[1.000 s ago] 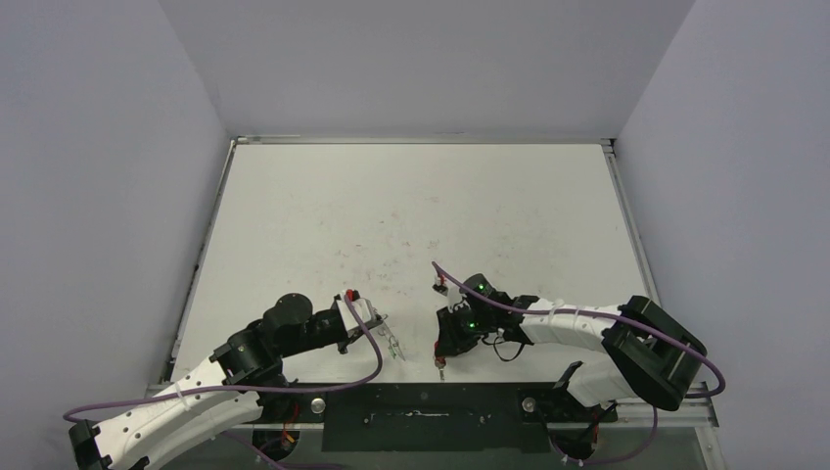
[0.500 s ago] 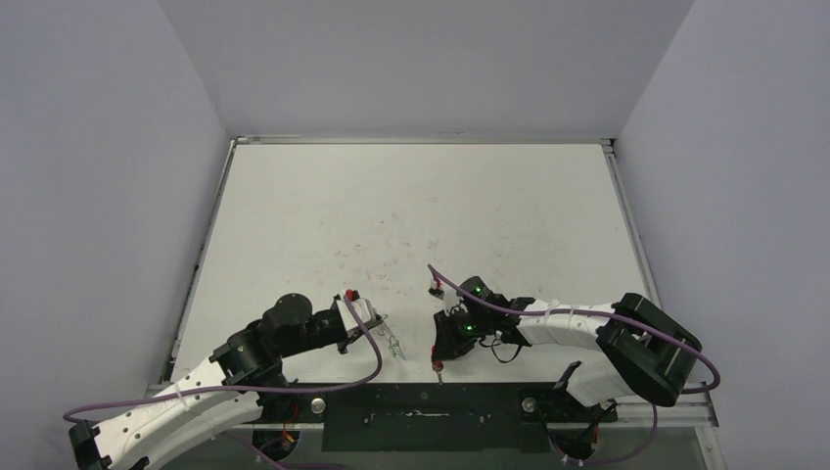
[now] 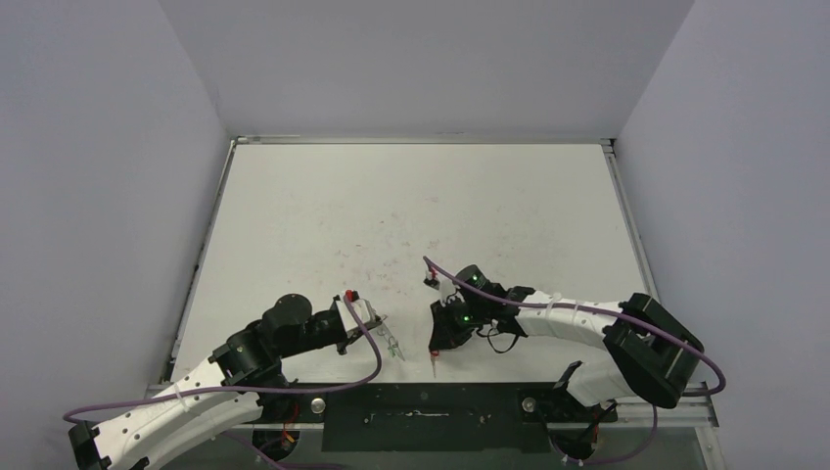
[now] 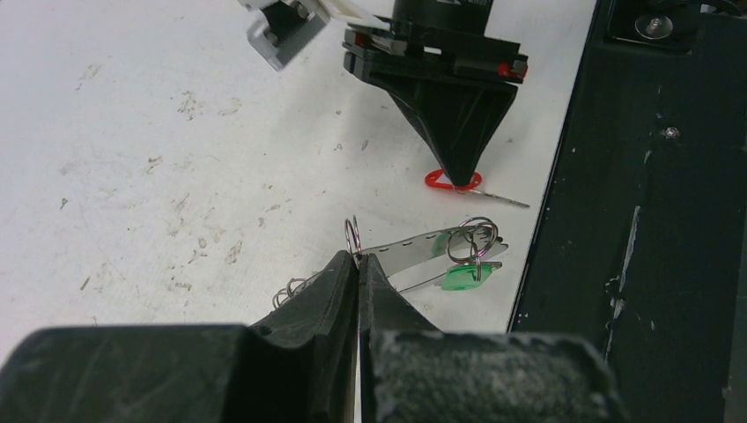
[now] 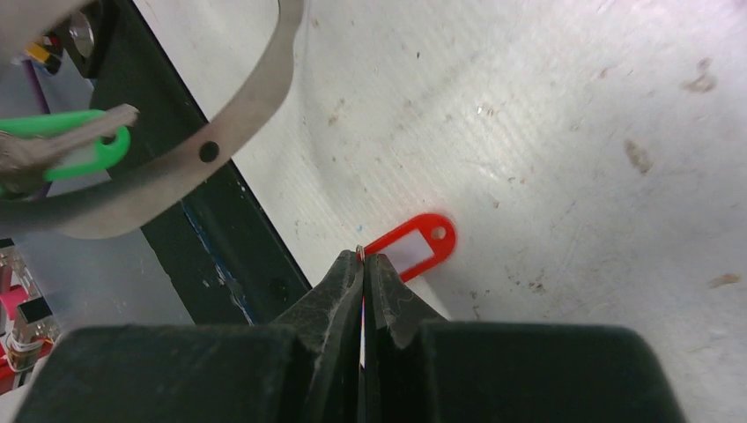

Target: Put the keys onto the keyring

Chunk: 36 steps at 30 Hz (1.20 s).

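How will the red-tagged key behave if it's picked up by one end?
Likely light: the red-tagged key looks like a thin plastic tag on a slender blade. Lying flat on the table, it should slide rather than roll. Pinched at one end by the right gripper, tag and key may swing loosely.

Soft, even light covered the white surface [image 3: 411, 196]; shadows were faint, the left pincer [image 4: 358, 258] blurred close up.
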Tool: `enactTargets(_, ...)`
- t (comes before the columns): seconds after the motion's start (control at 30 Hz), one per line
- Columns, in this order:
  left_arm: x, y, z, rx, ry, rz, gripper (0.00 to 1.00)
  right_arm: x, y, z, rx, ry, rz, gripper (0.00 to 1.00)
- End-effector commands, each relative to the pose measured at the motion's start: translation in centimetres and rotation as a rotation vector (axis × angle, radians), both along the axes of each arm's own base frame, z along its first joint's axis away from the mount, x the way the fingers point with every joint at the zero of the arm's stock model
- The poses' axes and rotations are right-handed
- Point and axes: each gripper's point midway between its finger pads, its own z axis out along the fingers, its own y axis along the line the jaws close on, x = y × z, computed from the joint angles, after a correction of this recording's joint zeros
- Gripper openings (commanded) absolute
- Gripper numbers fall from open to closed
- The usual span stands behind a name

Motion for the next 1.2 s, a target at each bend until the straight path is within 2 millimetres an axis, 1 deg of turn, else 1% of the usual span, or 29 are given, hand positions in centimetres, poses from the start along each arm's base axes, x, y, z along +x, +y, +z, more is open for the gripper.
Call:
enactTargets(0.0,0.2,-0.5,3.0,-0.073,-0.036,-0.006,0.00,3.4,1.2,4.5,0.108,-0.123,-0.010,0.00)
enactTargets(0.1,0.1,-0.8,3.1,-0.082,-0.028,-0.016,0.00,5.4,1.3,7.1,0.173,-0.180,-0.047,0.00)
enactTargets(0.2,0.0,-1.1,3.1,-0.087,-0.021,-0.026,0.00,7.2,0.7,9.3,0.166,-0.270,-0.060,0.00)
enactTargets(0.27,0.0,-1.4,3.1,-0.093,-0.016,-0.033,0.00,7.7,0.6,11.0,0.168,-0.337,-0.032,0.00)
enactTargets(0.33,0.0,-1.7,3.0,-0.099,-0.012,-0.041,0.00,7.9,0.5,12.4,0.177,-0.378,-0.013,0.00)
enactTargets(0.4,0.1,-2.1,2.9,-0.103,-0.006,-0.050,0.00,8.4,0.2,13.4,0.175,-0.417,-0.031,0.00)
enactTargets(0.47,0.1,-2.4,2.7,-0.104,0.000,-0.055,0.00,8.3,0.1,14.2,0.189,-0.450,-0.020,0.00)
enactTargets(0.53,0.2,-2.7,2.5,-0.107,0.003,-0.057,0.00,8.2,-0.1,14.5,0.197,-0.470,-0.014,0.00)
enactTargets(0.63,0.4,-3.1,2.5,-0.122,0.001,-0.062,0.00,7.3,0.2,14.9,0.228,-0.482,0.050,0.00)
enactTargets(0.77,0.4,-3.4,2.5,-0.129,0.001,-0.070,0.00,6.0,0.9,15.4,0.267,-0.484,0.141,0.00)
enactTargets(1.0,0.5,-3.8,2.3,-0.125,0.007,-0.079,0.00,4.2,2.2,16.4,0.267,-0.538,0.257,0.00)
enactTargets(1.07,0.5,-3.8,2.3,-0.124,0.008,-0.080,0.00,3.9,2.5,16.7,0.256,-0.566,0.293,0.00)
enactTargets(1.17,0.5,-3.9,2.0,-0.119,0.013,-0.081,0.00,3.9,2.9,16.9,0.240,-0.575,0.301,0.00)
